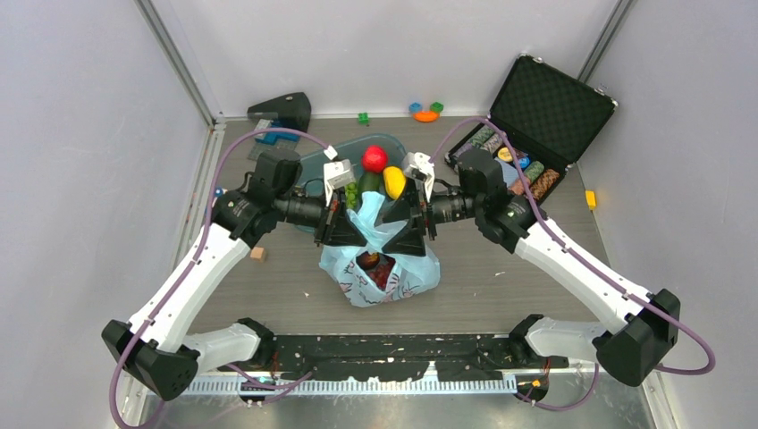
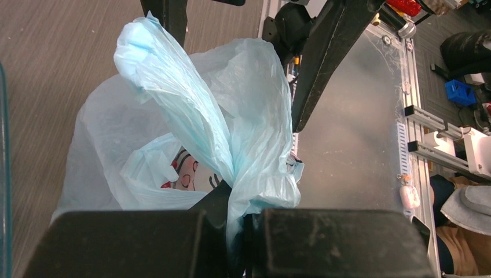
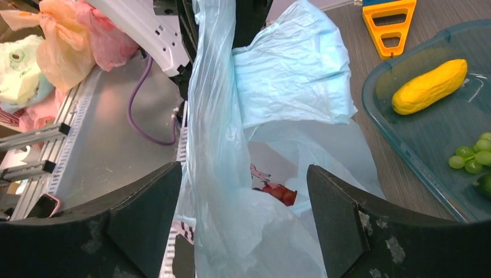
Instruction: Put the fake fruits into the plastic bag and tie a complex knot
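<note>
We find the left gripper (image 2: 240,223) with its fingers pressed together on a gathered strip of the plastic bag (image 2: 191,116), which rises ahead of the fingertips. The right gripper (image 3: 244,174) has its fingers spread wide; a second strip of the bag runs up between them, ungripped. Dark red fruits (image 3: 278,193) sit inside the bag, just beyond the right fingers. A yellow fruit (image 3: 429,87) and green grapes (image 3: 470,157) lie in the blue tub (image 3: 417,139), outside that gripper's right-hand finger.

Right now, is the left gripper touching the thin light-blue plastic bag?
Touching. Left wrist view: the left gripper pinches the light-blue plastic bag between shut fingers.
</note>
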Controlling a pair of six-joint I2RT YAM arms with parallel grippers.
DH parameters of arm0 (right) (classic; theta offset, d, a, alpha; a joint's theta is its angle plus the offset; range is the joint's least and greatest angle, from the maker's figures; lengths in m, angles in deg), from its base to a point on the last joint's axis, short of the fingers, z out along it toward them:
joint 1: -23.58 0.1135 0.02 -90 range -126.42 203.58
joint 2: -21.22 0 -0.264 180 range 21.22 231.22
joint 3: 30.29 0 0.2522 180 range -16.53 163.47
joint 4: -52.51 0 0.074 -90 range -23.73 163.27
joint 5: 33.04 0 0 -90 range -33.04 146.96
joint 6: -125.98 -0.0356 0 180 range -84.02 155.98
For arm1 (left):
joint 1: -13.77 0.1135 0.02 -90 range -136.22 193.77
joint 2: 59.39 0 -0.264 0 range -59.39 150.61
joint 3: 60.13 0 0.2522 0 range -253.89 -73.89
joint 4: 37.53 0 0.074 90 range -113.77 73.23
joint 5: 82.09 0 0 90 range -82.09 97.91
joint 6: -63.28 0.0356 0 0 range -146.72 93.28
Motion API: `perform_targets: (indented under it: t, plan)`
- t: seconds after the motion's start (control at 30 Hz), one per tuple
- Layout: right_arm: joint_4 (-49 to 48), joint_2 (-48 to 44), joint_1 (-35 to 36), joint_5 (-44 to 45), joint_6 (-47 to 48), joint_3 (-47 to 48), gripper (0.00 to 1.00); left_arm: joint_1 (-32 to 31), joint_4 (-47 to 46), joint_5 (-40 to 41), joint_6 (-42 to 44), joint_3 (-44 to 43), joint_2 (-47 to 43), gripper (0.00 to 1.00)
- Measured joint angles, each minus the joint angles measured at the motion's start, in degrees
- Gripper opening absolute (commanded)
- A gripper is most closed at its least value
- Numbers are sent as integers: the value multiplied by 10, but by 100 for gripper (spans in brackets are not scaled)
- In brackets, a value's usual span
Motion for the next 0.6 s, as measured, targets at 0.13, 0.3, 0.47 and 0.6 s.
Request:
perform_targets:
  t: [0.13, 0.3, 0.47, 0.6]
  plan:
    - [-53, -2, 14, 20, -41, -18, 87, 0, -19, 2, -12, 5, -2, 0]
    - [-89, -2, 36, 50, -62, -23, 77, 0, -31, 5, -20, 10, -2, 0]
    - [-107, 6, 45, 57, -72, -23, 39, 0, -38, 5, -25, 11, -2, 0]
    - [-114, 21, 46, 51, -85, -23, 11, 0, -37, 9, -20, 12, -3, 8]
